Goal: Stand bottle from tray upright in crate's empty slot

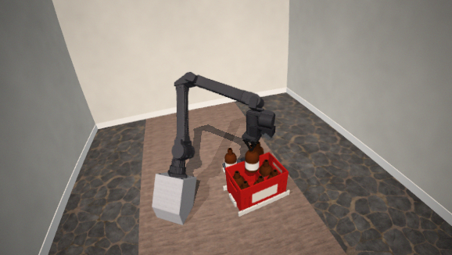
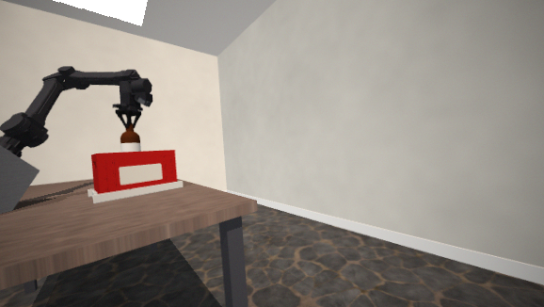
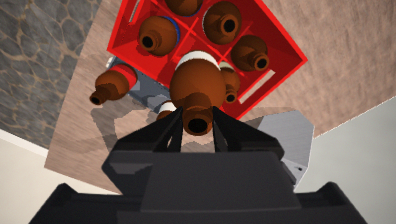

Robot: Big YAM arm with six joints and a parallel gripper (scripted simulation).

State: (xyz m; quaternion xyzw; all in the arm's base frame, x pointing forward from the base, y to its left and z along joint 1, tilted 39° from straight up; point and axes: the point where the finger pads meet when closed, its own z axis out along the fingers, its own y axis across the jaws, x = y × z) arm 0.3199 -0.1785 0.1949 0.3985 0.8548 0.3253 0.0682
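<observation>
My gripper (image 1: 251, 147) is shut on the neck of a brown bottle with a white label (image 1: 252, 159). It holds the bottle upright over the back part of the red crate (image 1: 256, 179), with the bottle's lower part at or just inside the rim. The wrist view shows the gripper (image 3: 198, 125) on the held bottle (image 3: 197, 90) above the crate (image 3: 208, 45), near its edge. Several brown bottles stand in the crate's slots. From the side, the held bottle (image 2: 130, 139) shows just above the crate (image 2: 134, 169). The slot under the bottle is hidden.
Another brown bottle (image 1: 230, 156) stands on the tray behind the crate, and one (image 3: 112, 85) more stands there in the wrist view. The crate rests on a white base (image 1: 266, 203). The arm's grey pedestal (image 1: 173, 197) stands to the left. The table's edge (image 2: 188, 221) is in front of the crate.
</observation>
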